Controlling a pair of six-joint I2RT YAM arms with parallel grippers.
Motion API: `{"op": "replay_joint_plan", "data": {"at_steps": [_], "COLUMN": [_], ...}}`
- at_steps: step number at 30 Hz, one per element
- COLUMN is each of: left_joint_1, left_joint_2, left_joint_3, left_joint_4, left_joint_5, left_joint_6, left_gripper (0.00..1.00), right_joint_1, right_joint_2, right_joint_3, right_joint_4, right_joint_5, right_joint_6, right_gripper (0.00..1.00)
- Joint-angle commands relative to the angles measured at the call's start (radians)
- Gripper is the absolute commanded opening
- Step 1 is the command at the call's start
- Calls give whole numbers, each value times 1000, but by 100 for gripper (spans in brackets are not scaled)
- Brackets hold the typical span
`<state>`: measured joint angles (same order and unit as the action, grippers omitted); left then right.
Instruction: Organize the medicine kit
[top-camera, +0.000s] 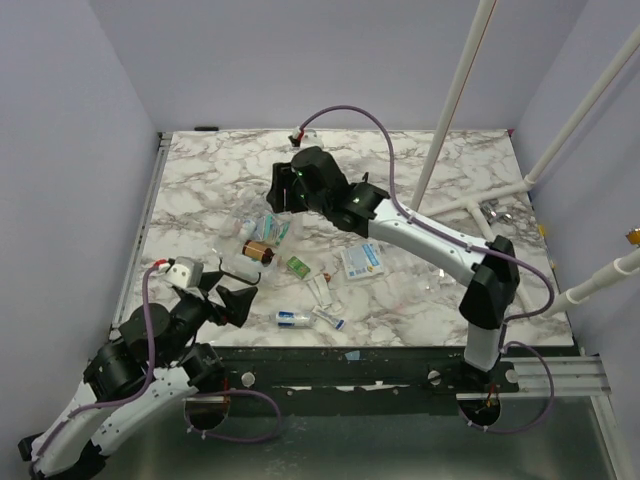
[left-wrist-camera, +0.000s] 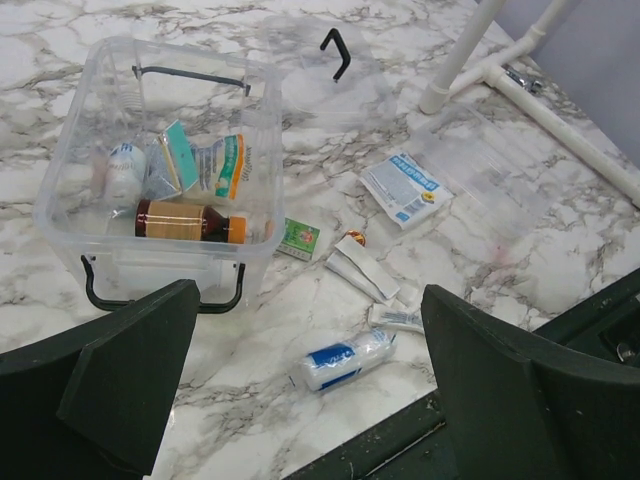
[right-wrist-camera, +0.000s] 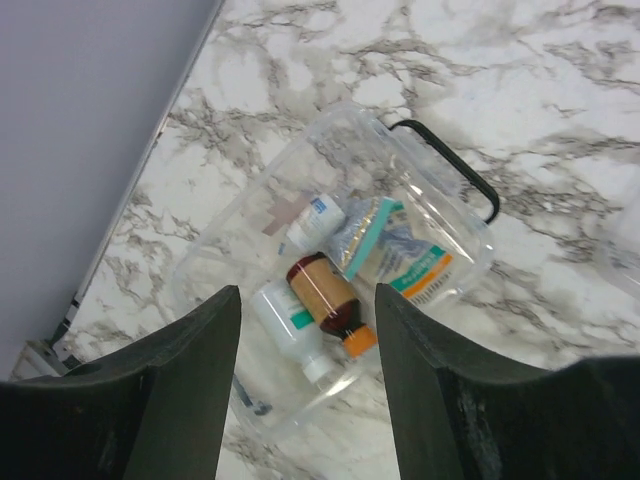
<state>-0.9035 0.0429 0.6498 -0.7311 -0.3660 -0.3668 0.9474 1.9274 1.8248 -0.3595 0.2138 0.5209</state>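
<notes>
Medicine kit (left-wrist-camera: 150, 262), clear box: 1. Detached clear lid (left-wrist-camera: 340, 95): 1. Inside the kit: brown bottle (left-wrist-camera: 185, 220), 1; white bottles (right-wrist-camera: 312, 222), 2; packets (left-wrist-camera: 228, 165), at least 2. Loose on the tabletop (left-wrist-camera: 250, 400), toward its near edge: blue-and-white sachet (left-wrist-camera: 400, 187), 1; small green packet (left-wrist-camera: 298, 239), 1; slim white packs (left-wrist-camera: 362, 270), 2; blue-labelled white container (left-wrist-camera: 350, 358), 1.
</notes>
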Motion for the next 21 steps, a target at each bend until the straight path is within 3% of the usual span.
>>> {"op": "replay_joint_plan", "data": {"at_steps": [1, 8, 15, 21], "left_joint_1": [-3, -4, -3, -3], "left_joint_2": [84, 244, 445, 581], "left_joint_3": [-2, 16, 38, 30], "left_joint_4": [60, 118, 136, 231], "left_joint_5": [46, 132, 255, 313], "left_joint_6": [10, -6, -31, -61], "left_gripper": [96, 96, 96, 96], "right_joint_1": [5, 5, 5, 4], "right_joint_2": [-124, -287, -443, -510], "right_joint_3": [-146, -366, -612, -734], "right_joint_4": [-17, -69, -85, -114], "right_joint_5": [78, 95, 16, 177], "right_joint_6": [-74, -92, -101, -69], "right_gripper": [59, 60, 60, 59]}}
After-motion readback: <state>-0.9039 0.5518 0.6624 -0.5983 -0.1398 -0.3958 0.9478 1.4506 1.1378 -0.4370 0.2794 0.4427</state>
